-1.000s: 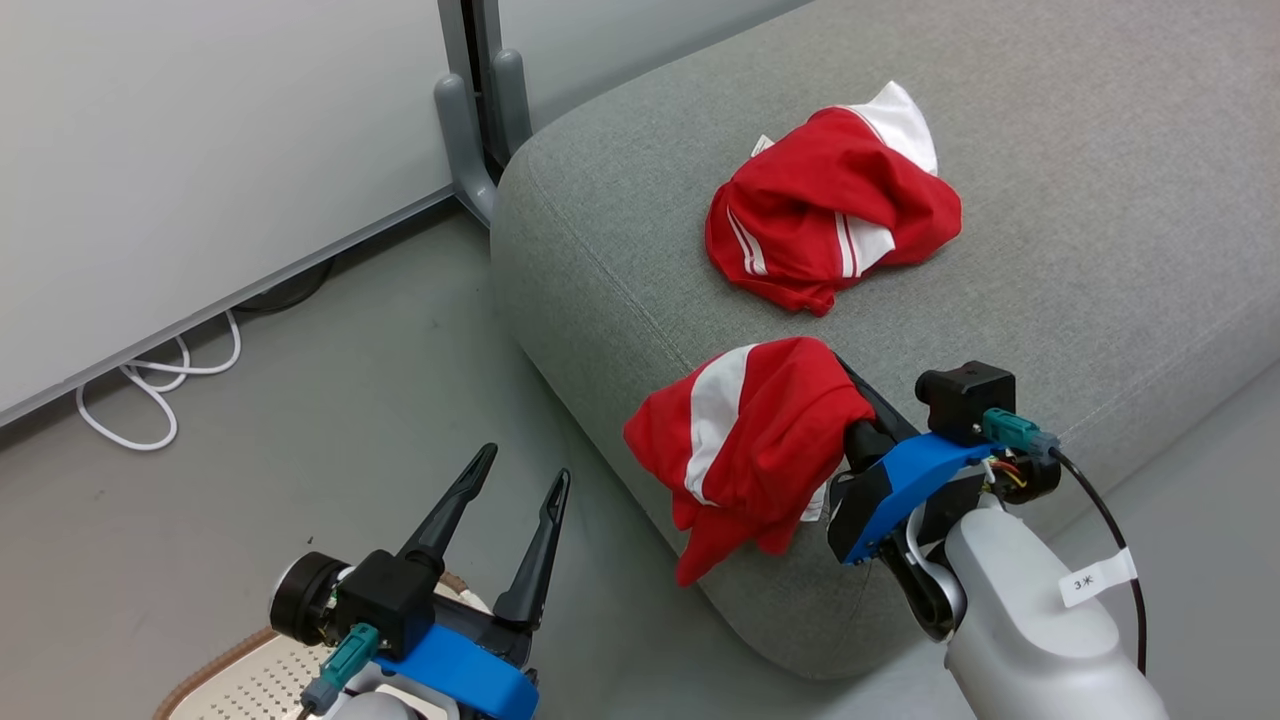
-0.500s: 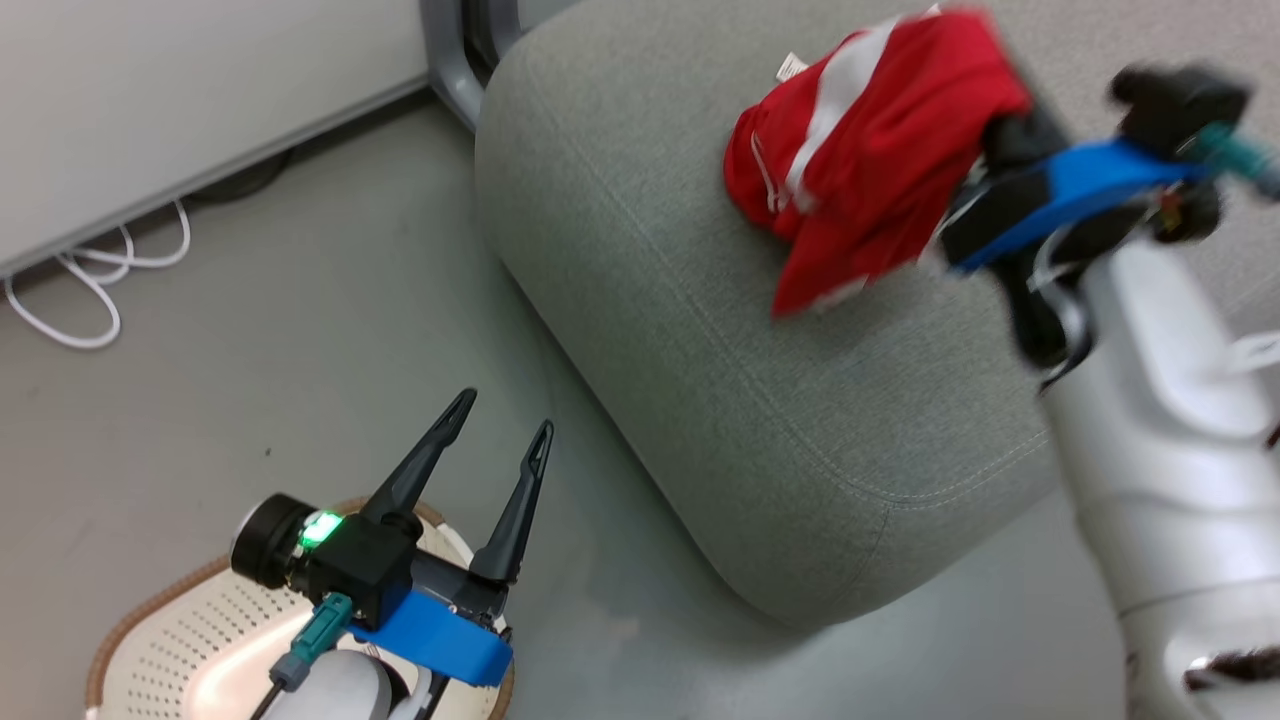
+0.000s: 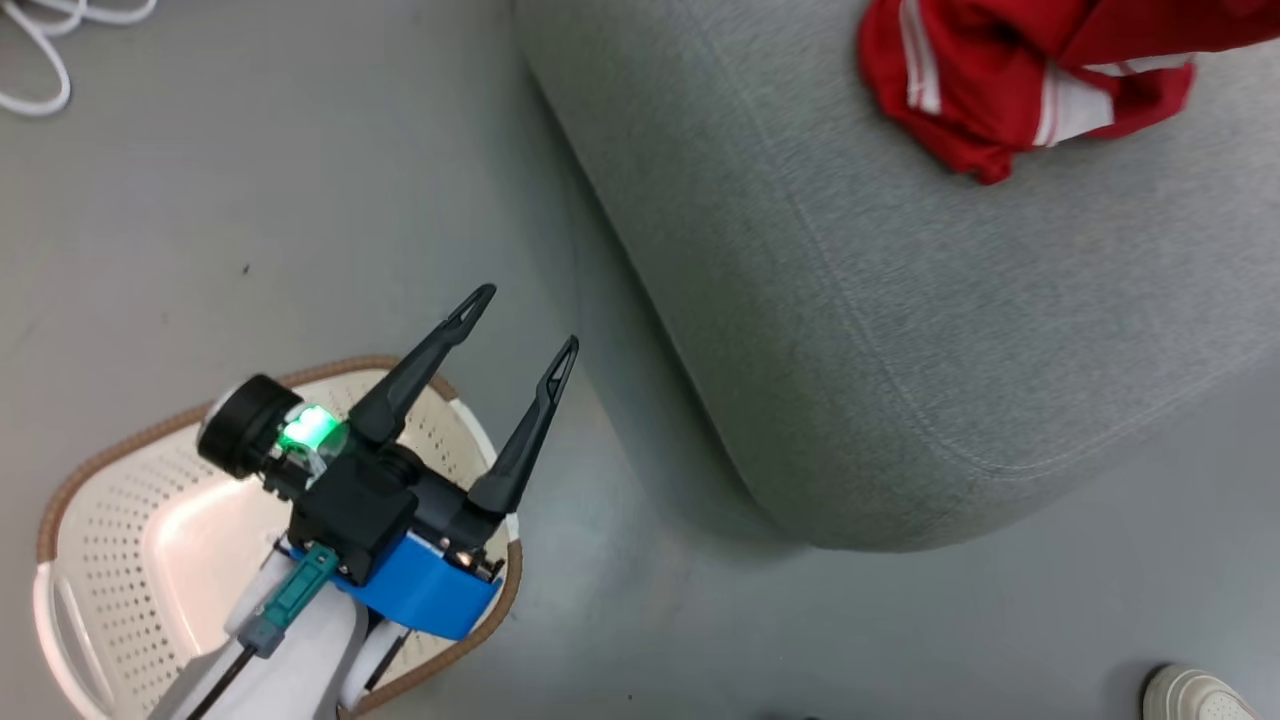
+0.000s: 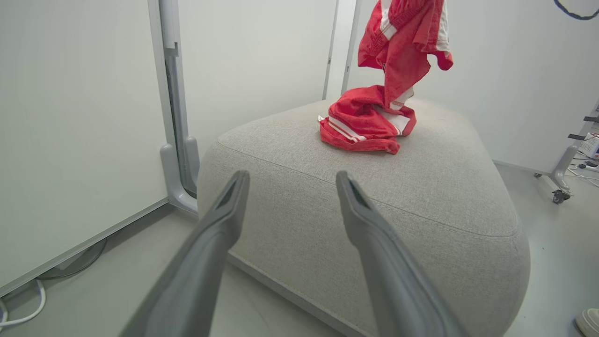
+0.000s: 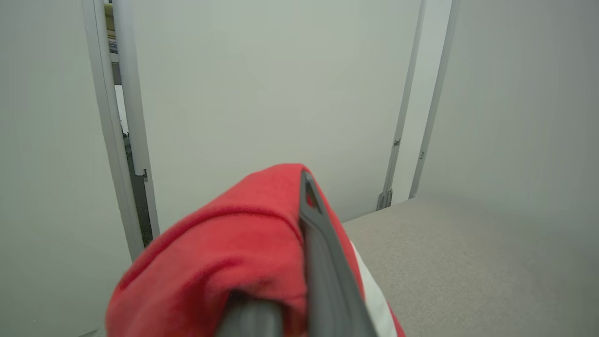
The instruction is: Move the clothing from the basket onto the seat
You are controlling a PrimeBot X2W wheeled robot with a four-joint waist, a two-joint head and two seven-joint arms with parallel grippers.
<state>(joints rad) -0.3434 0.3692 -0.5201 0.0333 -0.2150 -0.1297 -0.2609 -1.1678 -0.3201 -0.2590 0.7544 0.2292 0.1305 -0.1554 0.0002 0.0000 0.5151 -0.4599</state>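
Note:
One red, white-striped piece of clothing lies crumpled on top of the grey seat; it also appears at the head view's top right as clothing on the seat. A second red piece hangs in the air just above it. My right gripper is shut on that red fabric, which drapes over its fingers. My left gripper stands open with nothing in it, above the cream perforated basket, whose visible inside is bare. The same open left gripper points at the seat's near corner.
Grey floor lies between basket and seat. White partition panels on grey feet stand behind the seat. A white cable lies on the floor at far left. A person's pale shoe shows at the lower right corner.
The head camera has tipped down toward the basket. My right gripper has carried its red garment up and farther over the seat, out of the head view. The left gripper has stayed open.

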